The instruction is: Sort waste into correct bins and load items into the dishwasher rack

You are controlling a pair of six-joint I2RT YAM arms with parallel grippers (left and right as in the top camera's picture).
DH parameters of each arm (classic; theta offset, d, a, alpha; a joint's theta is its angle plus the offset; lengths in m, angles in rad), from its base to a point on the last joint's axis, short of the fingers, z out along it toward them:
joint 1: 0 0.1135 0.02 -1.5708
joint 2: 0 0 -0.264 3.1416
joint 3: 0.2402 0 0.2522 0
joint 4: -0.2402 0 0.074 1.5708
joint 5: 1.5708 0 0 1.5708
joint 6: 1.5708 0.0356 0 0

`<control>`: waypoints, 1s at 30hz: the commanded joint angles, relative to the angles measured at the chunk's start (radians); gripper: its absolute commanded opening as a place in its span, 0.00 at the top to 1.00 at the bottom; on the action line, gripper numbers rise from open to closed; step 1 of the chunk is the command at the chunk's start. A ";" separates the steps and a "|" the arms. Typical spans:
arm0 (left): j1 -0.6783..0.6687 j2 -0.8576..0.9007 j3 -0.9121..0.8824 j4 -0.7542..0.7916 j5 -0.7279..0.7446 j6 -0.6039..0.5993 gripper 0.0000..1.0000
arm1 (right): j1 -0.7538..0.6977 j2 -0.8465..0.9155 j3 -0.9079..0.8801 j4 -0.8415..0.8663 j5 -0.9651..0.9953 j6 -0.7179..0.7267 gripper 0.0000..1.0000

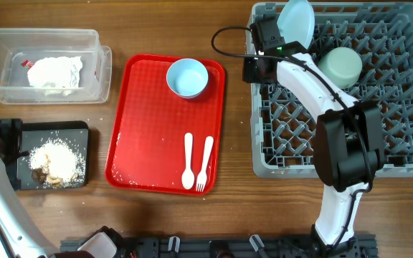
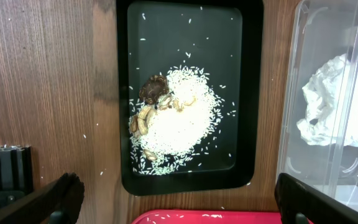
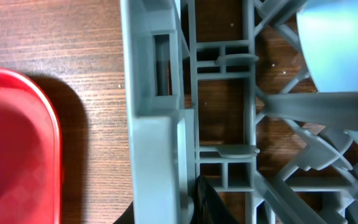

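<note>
My right gripper (image 1: pixel 254 70) is shut on the left wall of the grey dishwasher rack (image 3: pixel 154 124), with one black finger (image 3: pixel 213 202) inside the wall and the other outside. A pale blue plate (image 1: pixel 296 21) and a mint green bowl (image 1: pixel 340 64) stand in the rack (image 1: pixel 407 143). The pale blue bowl (image 1: pixel 187 77), white spoon (image 1: pixel 188 161) and fork (image 1: pixel 204 163) lie on the red tray. My left gripper (image 2: pixel 179 205) hangs wide open and empty over the black tray (image 2: pixel 185 37), which holds food scraps (image 2: pixel 173 118). The napkin (image 2: pixel 337 99) lies in the clear box (image 2: pixel 303 155).
The red serving tray (image 1: pixel 142 115) lies between the bins and the rack, with crumbs on it. A small red-and-white wrapper (image 1: pixel 27 63) sits in the clear box (image 1: pixel 99 79) beside the napkin. Rice grains are scattered on the wood around the black tray (image 1: pixel 77 129).
</note>
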 commanded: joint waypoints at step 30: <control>0.005 0.004 -0.004 0.000 -0.013 -0.002 0.00 | 0.083 -0.274 0.063 0.118 -0.553 -0.065 0.40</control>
